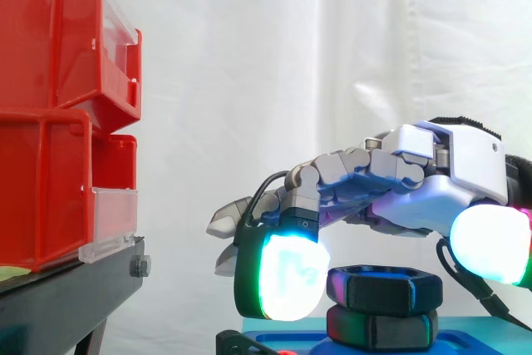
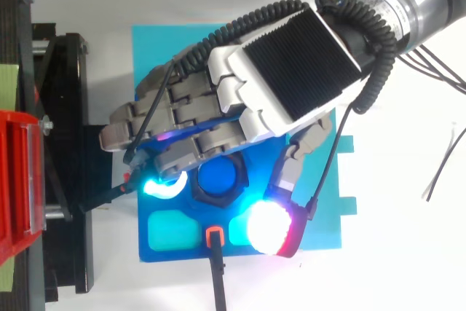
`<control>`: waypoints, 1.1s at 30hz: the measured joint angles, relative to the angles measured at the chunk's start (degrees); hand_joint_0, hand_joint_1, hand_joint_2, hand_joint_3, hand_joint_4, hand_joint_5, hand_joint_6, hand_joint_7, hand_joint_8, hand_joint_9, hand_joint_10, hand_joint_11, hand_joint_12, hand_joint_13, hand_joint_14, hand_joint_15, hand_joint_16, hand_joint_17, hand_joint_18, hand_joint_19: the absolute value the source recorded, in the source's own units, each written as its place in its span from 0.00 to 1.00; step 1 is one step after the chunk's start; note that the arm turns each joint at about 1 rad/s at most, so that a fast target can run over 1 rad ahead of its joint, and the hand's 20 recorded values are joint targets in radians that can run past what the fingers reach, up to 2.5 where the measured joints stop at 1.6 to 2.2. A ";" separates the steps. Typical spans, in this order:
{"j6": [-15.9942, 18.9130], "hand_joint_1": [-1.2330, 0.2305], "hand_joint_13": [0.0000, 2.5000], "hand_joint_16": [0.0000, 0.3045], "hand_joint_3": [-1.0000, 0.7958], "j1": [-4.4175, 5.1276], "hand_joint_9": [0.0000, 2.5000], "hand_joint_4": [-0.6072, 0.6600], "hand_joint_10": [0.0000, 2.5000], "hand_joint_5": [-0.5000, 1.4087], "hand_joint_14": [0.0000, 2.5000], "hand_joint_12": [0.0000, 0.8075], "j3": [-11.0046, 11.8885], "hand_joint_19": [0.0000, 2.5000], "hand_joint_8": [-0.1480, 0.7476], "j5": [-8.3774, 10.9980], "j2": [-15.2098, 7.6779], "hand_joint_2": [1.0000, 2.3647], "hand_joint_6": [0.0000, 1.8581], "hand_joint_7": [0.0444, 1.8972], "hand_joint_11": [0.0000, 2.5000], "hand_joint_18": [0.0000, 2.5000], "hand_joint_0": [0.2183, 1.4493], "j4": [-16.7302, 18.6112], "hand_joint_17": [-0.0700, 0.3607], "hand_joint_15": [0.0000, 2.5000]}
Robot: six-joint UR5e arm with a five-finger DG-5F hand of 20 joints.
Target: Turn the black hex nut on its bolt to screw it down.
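The hand (image 2: 284, 71) reaches down over the black hex nut (image 1: 384, 285) with its fingers open. One glowing fingertip (image 1: 283, 278) sits against the nut's side, and the thumb (image 1: 492, 244) hangs close on the opposite side; whether the thumb touches cannot be told. The nut sits right under the palm on its blue bolt (image 2: 218, 176), above a second dark nut (image 1: 382, 327) on the blue base (image 2: 175, 253). Beyond the fingertips, well apart, red bins (image 1: 50, 122) stand on a black stand (image 1: 66, 297).
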 measured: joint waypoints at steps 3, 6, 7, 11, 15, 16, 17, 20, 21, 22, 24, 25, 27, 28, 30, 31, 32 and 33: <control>-0.07 0.63 0.24 0.24 0.28 -0.37 0.15 0.80 0.00 0.16 0.00 0.58 0.00 0.13 0.60 -0.48 0.00 0.00 0.34 0.45 0.11 0.29 0.10 0.06 0.54 0.07; -0.09 0.61 0.24 0.25 0.28 -0.73 0.15 0.82 0.00 0.16 0.00 0.59 0.00 0.13 0.61 -0.90 0.00 0.00 0.34 0.44 0.11 0.30 0.08 0.09 0.55 0.07; -0.10 0.59 0.24 0.25 0.28 -0.87 0.15 0.82 0.00 0.16 0.00 0.60 0.00 0.13 0.61 -1.05 0.00 0.00 0.33 0.45 0.12 0.30 0.07 0.09 0.56 0.07; -0.15 0.49 0.24 0.25 0.28 -1.20 0.15 0.83 0.00 0.15 0.00 0.60 0.00 0.12 0.61 -1.45 0.01 0.00 0.32 0.47 0.12 0.30 0.06 0.10 0.56 0.07; -0.18 0.40 0.23 0.24 0.28 -1.38 0.14 0.81 0.00 0.15 0.00 0.59 0.00 0.12 0.59 -1.59 0.00 0.00 0.32 0.47 0.13 0.30 0.08 0.10 0.55 0.07; -0.18 0.40 0.23 0.24 0.28 -1.40 0.14 0.81 0.00 0.15 0.00 0.58 0.00 0.13 0.59 -1.60 -0.01 0.00 0.32 0.47 0.12 0.30 0.08 0.10 0.54 0.07; -0.18 0.39 0.23 0.24 0.28 -1.42 0.14 0.81 0.00 0.15 0.00 0.58 0.00 0.13 0.59 -1.61 0.00 0.00 0.32 0.48 0.12 0.30 0.08 0.10 0.54 0.07; -0.18 0.39 0.23 0.23 0.28 -1.48 0.14 0.81 0.00 0.15 0.00 0.57 0.00 0.13 0.58 -1.62 -0.01 0.00 0.32 0.48 0.12 0.29 0.10 0.10 0.53 0.07; -0.18 0.39 0.23 0.23 0.28 -1.52 0.14 0.80 0.00 0.15 0.00 0.56 0.00 0.13 0.57 -1.62 0.00 0.00 0.32 0.48 0.13 0.29 0.11 0.10 0.53 0.07; -0.18 0.39 0.23 0.23 0.28 -1.55 0.14 0.80 0.00 0.15 0.00 0.56 0.00 0.13 0.57 -1.63 0.00 0.00 0.32 0.48 0.13 0.29 0.11 0.10 0.52 0.07; -0.18 0.39 0.23 0.22 0.28 -1.63 0.14 0.79 0.00 0.15 0.00 0.55 0.00 0.13 0.56 -1.69 -0.01 0.00 0.32 0.48 0.13 0.28 0.12 0.10 0.51 0.07; -0.18 0.39 0.23 0.22 0.28 -1.67 0.14 0.79 0.00 0.15 0.00 0.55 0.00 0.14 0.56 -1.73 -0.02 0.00 0.32 0.48 0.13 0.28 0.13 0.10 0.51 0.07; -0.18 0.38 0.23 0.22 0.28 -1.75 0.14 0.79 0.00 0.15 0.00 0.55 0.00 0.14 0.56 -1.89 0.00 0.00 0.32 0.48 0.13 0.28 0.13 0.10 0.51 0.07; -0.18 0.38 0.23 0.21 0.28 -1.79 0.14 0.79 0.00 0.15 0.00 0.54 0.00 0.14 0.56 -1.97 0.00 0.00 0.32 0.48 0.13 0.28 0.14 0.10 0.50 0.08; -0.18 0.38 0.23 0.21 0.28 -1.90 0.14 0.78 0.00 0.15 0.00 0.54 0.00 0.14 0.55 -2.16 0.00 0.00 0.33 0.48 0.13 0.28 0.14 0.10 0.50 0.08; -0.18 0.38 0.23 0.21 0.28 -1.95 0.14 0.78 0.00 0.15 0.00 0.54 0.00 0.14 0.55 -2.24 0.00 0.00 0.33 0.48 0.13 0.28 0.14 0.10 0.50 0.08; -0.18 0.38 0.23 0.21 0.28 -2.00 0.14 0.79 0.00 0.15 0.00 0.54 0.00 0.14 0.55 -2.31 0.00 0.00 0.33 0.48 0.13 0.28 0.14 0.10 0.50 0.08; -0.18 0.38 0.23 0.21 0.28 -2.08 0.14 0.78 0.00 0.15 0.00 0.54 0.00 0.14 0.55 -2.42 0.00 0.00 0.33 0.48 0.13 0.28 0.15 0.10 0.50 0.08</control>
